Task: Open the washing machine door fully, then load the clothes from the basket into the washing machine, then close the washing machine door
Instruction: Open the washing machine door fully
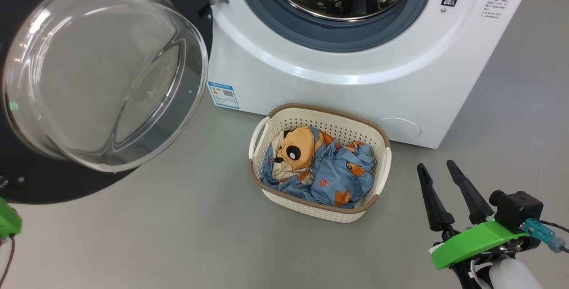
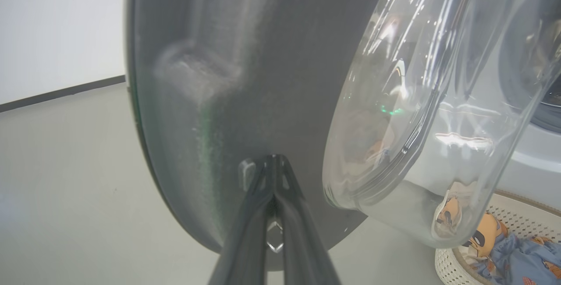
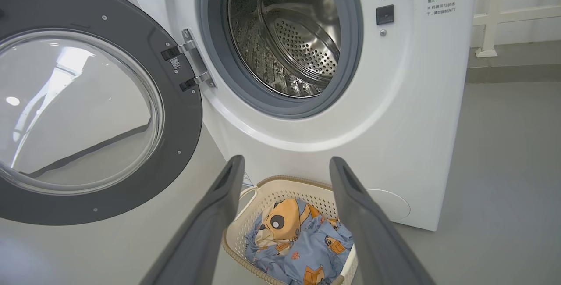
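The washing machine [image 1: 333,89] stands with its steel drum [image 3: 285,35] exposed. Its door [image 1: 44,186] is swung wide to the left, and the clear glass bowl [image 1: 102,71] bulges toward me. On the floor before the washer sits the cream basket [image 1: 311,206], holding the blue fox-print clothes [image 1: 329,169] with a tan animal face on top. My right gripper [image 1: 435,165] hangs open and empty to the right of the basket, above floor level. My left gripper [image 2: 274,158] is shut on nothing, its tips at the door's dark inner face [image 2: 245,101] near the lower rim; I cannot tell whether they touch.
Grey floor [image 1: 178,235] spreads around the basket and to the right of the washer. A blue label sticker [image 1: 223,94] sits low on the washer's front. A white wall with a dark baseboard [image 2: 61,92] lies beyond the door. A white rail [image 3: 486,13] stands at the far right.
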Tool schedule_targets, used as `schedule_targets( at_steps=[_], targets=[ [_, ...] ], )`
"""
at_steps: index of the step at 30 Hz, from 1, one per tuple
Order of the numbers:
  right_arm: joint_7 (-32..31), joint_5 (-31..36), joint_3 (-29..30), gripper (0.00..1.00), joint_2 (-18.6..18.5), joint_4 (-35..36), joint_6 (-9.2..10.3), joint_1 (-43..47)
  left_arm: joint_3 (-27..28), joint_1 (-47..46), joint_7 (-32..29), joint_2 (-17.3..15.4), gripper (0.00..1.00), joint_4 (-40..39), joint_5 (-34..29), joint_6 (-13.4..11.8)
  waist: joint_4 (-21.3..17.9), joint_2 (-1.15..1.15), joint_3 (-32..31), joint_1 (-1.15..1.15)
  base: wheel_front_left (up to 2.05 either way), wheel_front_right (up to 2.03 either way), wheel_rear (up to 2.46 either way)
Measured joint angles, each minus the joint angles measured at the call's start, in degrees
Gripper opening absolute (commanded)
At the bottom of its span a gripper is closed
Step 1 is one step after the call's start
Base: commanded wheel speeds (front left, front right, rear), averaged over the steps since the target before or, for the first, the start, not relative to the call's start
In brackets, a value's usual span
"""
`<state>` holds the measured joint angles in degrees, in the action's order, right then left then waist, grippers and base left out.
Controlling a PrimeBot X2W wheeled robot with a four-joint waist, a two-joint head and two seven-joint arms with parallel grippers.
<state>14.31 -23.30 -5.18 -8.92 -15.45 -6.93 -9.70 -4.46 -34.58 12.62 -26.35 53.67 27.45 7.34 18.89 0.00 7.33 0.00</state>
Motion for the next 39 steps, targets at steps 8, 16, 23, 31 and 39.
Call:
schedule_targets(
  at_steps=[8, 16, 23, 31, 39],
  targets=[
    [0.0, 0.0, 0.4, 1.00, 0.0, 0.0, 0.00, 0.2, -1.3, 0.3, 0.8, 0.5, 0.00, -0.1, 0.0, 0.1, 0.5, 0.00, -1.2, 0.00, 0.00, 0.00, 0.00],
    [0.0, -0.4, 0.6, 1.00, 0.0, -0.1, 0.00, 0.5, -2.4, 3.3, 1.5, 1.4, 0.00, -4.1, 0.2, 0.1, 0.9, 0.00, -2.8, 0.00, 0.00, 0.00, 0.00],
    [0.0, -0.6, 0.6, 1.00, -0.1, -0.1, 0.00, 1.7, -2.7, 8.6, 1.6, 2.9, 0.42, -11.7, 1.2, -0.2, 0.8, 0.00, -4.2, 0.00, 0.00, 0.00, 0.00],
    [0.0, -0.6, 0.4, 1.00, -0.6, 0.0, 0.00, 1.9, -2.4, 15.6, 1.7, 5.6, 1.00, -24.0, 1.2, -2.6, -0.3, 0.00, -5.6, 0.00, 0.00, 0.00, 0.00],
    [0.0, -0.7, -0.2, 1.00, -1.4, 0.1, 0.00, 2.9, -3.9, 23.7, 2.0, 8.8, 1.00, -35.1, 1.2, -5.7, -2.7, 0.00, -6.8, 0.00, 0.00, 0.00, 0.00]
  ],
)
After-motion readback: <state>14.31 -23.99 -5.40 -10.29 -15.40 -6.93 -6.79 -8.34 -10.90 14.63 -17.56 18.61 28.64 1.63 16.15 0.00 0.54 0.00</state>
